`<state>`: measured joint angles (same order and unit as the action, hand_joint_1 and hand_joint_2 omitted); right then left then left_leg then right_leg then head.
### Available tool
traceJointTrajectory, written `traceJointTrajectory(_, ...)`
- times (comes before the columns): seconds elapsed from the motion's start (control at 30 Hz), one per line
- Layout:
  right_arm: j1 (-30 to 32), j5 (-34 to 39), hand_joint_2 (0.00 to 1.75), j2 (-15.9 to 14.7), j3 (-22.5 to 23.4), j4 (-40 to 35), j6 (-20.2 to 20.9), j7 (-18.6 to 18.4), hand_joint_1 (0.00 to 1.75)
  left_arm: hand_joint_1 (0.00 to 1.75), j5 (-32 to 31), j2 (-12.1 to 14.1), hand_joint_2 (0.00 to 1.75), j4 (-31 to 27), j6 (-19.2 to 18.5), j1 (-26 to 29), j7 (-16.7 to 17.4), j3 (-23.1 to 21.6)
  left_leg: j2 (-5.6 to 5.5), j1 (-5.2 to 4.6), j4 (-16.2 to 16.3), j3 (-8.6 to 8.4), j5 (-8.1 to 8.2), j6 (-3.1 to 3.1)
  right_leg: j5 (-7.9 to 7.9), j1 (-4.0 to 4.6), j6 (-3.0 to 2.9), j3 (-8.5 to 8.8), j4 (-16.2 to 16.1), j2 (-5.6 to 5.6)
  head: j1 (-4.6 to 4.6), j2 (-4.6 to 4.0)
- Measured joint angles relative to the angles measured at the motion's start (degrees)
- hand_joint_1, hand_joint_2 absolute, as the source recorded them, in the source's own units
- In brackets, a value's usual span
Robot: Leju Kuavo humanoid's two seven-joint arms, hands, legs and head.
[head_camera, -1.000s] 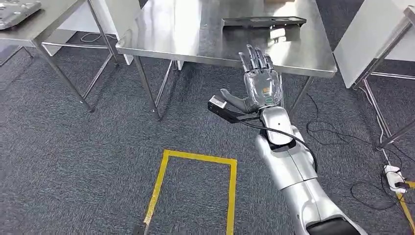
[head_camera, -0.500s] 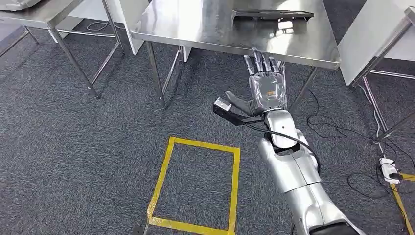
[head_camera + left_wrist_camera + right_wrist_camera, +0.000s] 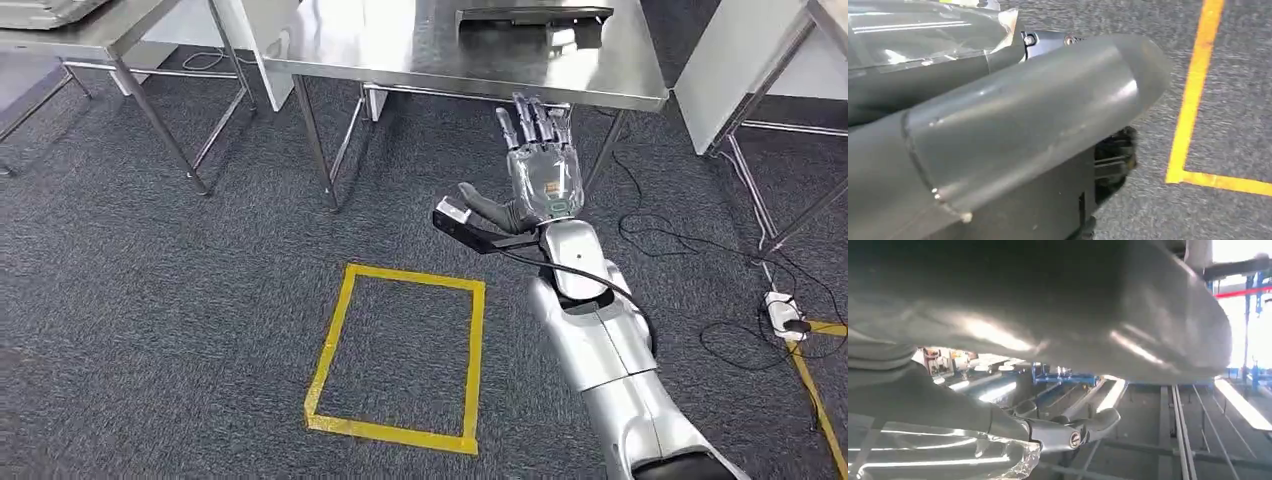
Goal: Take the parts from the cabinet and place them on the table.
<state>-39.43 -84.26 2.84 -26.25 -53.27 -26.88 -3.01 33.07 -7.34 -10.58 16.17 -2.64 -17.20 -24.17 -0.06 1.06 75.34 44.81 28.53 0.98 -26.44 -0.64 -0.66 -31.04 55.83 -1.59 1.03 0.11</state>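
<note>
Grey carpet (image 3: 180,300) covers the floor, and a yellow tape square (image 3: 400,355) is marked on it. Beyond the square and off to one side stands a second steel desk (image 3: 100,30). Well to the square's other side, black cables (image 3: 690,250) trail to a white power strip (image 3: 785,312).

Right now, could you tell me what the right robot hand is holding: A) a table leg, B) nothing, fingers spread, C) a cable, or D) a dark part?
B: the right robot hand is stretched out flat with its fingers apart, empty, while the dark part lies on the steel table.
</note>
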Motion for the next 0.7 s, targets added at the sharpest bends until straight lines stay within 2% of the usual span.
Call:
traceJointTrajectory(0.03,0.29,-0.09,0.00,-0.17,0.00,0.00,-0.22,-0.22,0.00,0.00,-0.09,0.04,0.00,0.02,0.00,0.05,0.11,-0.02,0.06,0.09,-0.83,-1.45,-2.18,0.06,0.39,-0.01,0.18,-0.68,0.19,-0.51,0.07,0.00)
traceJointTrajectory(0.07,0.57,-0.11,0.00,-0.33,0.02,0.02,-0.42,-0.29,0.00,0.00,-0.11,0.07,0.00,0.02,0.00,0.07,0.15,-0.02,0.32,0.14,-3.17,-3.59,-3.76,0.01,0.54,-0.05,0.37,-1.16,0.42,-0.92,0.02,0.00)
traceJointTrajectory(0.1,0.92,-0.11,0.00,-0.57,0.04,0.15,-1.05,-0.39,0.00,0.00,-0.13,0.09,0.00,0.02,0.00,0.06,0.15,-0.04,1.46,0.17,-8.39,-7.78,-4.45,-0.08,0.70,-0.08,0.62,-1.66,0.76,-1.47,0.04,0.00)
traceJointTrajectory(0.13,1.05,-0.11,0.00,-0.66,0.07,0.24,-1.55,-0.40,0.00,0.00,-0.13,0.02,0.00,0.00,0.00,-0.08,0.15,-0.07,3.97,0.12,-13.22,-11.20,-2.67,-0.11,0.77,0.16,0.77,-1.75,1.21,-1.88,0.09,0.00)
traceJointTrajectory(0.17,1.27,-0.06,0.00,-0.98,0.26,0.31,-2.45,-0.44,0.00,0.00,-0.09,0.02,0.00,0.00,0.07,-0.21,0.13,-0.07,4.75,-0.62,-15.96,-12.97,-1.46,-0.44,0.83,0.53,0.95,-2.20,1.55,-2.33,0.20,0.00)
traceJointTrajectory(0.2,1.52,0.09,0.00,-1.11,0.33,0.61,-3.23,-0.44,0.00,0.00,0.22,-0.04,0.00,0.00,0.15,-0.29,0.11,-0.07,4.12,-0.53,-16.55,-12.88,-0.97,-1.05,0.96,0.87,1.18,-2.19,1.59,-3.13,-0.11,0.00)
traceJointTrajectory(0.27,2.41,0.98,0.00,-1.25,0.41,1.26,-4.50,-0.35,0.00,0.00,0.67,-0.11,0.00,0.00,0.50,-0.07,0.11,-0.04,2.74,-0.72,-16.86,-12.27,-1.08,-2.18,1.35,0.79,1.78,-2.18,1.36,-4.33,-0.18,0.00)
traceJointTrajectory(0.3,3.16,1.70,0.00,-1.33,0.52,1.64,-5.43,-0.11,0.00,0.00,1.14,-0.15,0.00,0.02,0.65,0.11,0.11,-0.04,2.10,-0.37,-17.38,-12.29,-1.80,-3.13,1.20,0.77,2.21,-2.44,1.73,-4.11,-0.04,0.00)
traceJointTrajectory(0.33,3.96,2.88,0.00,-1.75,0.79,2.29,-6.50,0.24,0.00,0.00,1.61,-0.24,0.00,0.04,0.96,0.17,0.11,-0.02,1.80,-0.32,-17.52,-12.00,-2.22,-3.65,0.09,0.56,2.45,-3.35,3.04,-1.43,-0.22,0.00)
traceJointTrajectory(0.37,4.94,4.23,0.00,-1.92,1.14,2.89,-7.68,0.74,0.00,0.00,2.12,-0.24,0.00,0.07,1.16,0.11,0.11,0.04,1.31,-0.32,-17.51,-11.58,-2.60,-4.16,-1.96,0.44,2.13,-4.47,5.97,0.16,-0.22,0.00)
traceJointTrajectory(0.4,6.44,6.52,0.00,-2.47,1.70,3.99,-9.30,1.39,0.00,0.00,2.82,-0.28,0.00,0.07,1.42,0.00,0.13,0.11,0.36,-0.35,-17.51,-11.07,-3.01,-4.42,-4.59,0.43,1.76,-6.51,11.14,0.92,-0.24,0.00)
traceJointTrajectory(0.43,8.08,8.67,0.00,-2.93,2.30,5.03,-10.50,2.01,0.00,0.00,3.52,-0.33,0.00,0.07,2.01,0.00,0.17,0.26,-0.49,-0.40,-17.48,-10.64,-3.33,-4.46,-6.46,0.44,1.62,-8.27,15.57,1.15,-0.26,0.00)
traceJointTrajectory(0.47,9.98,11.11,0.00,-3.32,3.23,6.20,-11.58,2.81,0.00,0.00,4.28,-0.35,0.00,0.07,2.62,0.08,0.35,0.65,-1.37,-0.42,-17.45,-10.24,-3.64,-4.46,-7.54,0.44,1.68,-9.38,18.72,1.30,-0.31,0.00)
traceJointTrajectory(0.5,11.99,12.95,0.00,-3.54,4.20,7.04,-12.04,3.43,0.00,0.00,4.96,-0.42,0.00,0.07,3.37,0.21,0.50,1.07,-2.14,-0.45,-17.44,-9.92,-3.90,-4.43,-7.54,0.43,1.93,-9.29,19.22,1.34,-0.33,0.00)
traceJointTrajectory(0.53,14.05,14.42,0.00,-3.78,5.59,7.76,-12.24,3.97,0.00,0.00,5.59,-0.48,0.00,0.11,4.00,0.37,0.65,1.59,-3.01,-0.45,-17.41,-9.65,-4.15,-4.33,-6.77,0.43,2.19,-7.80,17.00,1.39,-0.33,0.00)
traceJointTrajectory(0.57,15.85,15.00,0.00,-3.85,7.07,8.20,-12.31,4.30,0.00,0.00,5.90,-0.52,0.00,0.18,4.39,0.52,0.72,1.99,-3.83,-0.48,-17.40,-9.45,-4.38,-4.17,-5.10,0.43,2.52,-5.02,12.10,1.59,-0.39,0.00)
traceJointTrajectory(0.6,16.85,15.19,0.00,-3.87,8.16,8.55,-12.37,4.41,0.00,0.00,5.90,-0.57,0.00,0.20,4.44,0.58,0.74,2.25,-4.42,-0.52,-17.40,-9.31,-4.57,-3.99,-3.41,0.43,2.67,-2.03,6.64,2.35,-0.44,0.00)
traceJointTrajectory(0.63,17.42,15.35,0.00,-3.98,9.03,8.83,-12.44,4.52,0.00,0.00,5.90,-0.68,0.00,0.20,4.50,0.58,0.76,2.51,-4.79,-0.51,-17.40,-9.16,-4.79,-3.79,-2.28,0.42,2.50,0.55,1.94,4.26,-0.44,0.00)
traceJointTrajectory(0.67,17.86,15.43,0.00,-4.09,9.73,9.16,-12.59,4.63,0.00,0.00,5.90,-0.74,0.00,0.20,4.52,0.52,0.76,2.67,-4.97,-0.95,-17.28,-8.91,-4.96,-3.52,-2.20,0.68,2.12,0.82,1.16,4.88,-0.33,0.00)
traceJointTrajectory(0.7,18.24,15.48,0.00,-4.13,10.18,9.42,-12.74,4.74,0.00,0.00,5.90,-0.72,0.00,0.22,4.68,0.54,0.76,2.90,-5.17,-0.87,-17.31,-8.75,-5.19,-3.17,-1.90,0.68,1.85,0.92,1.07,4.25,-0.39,0.00)
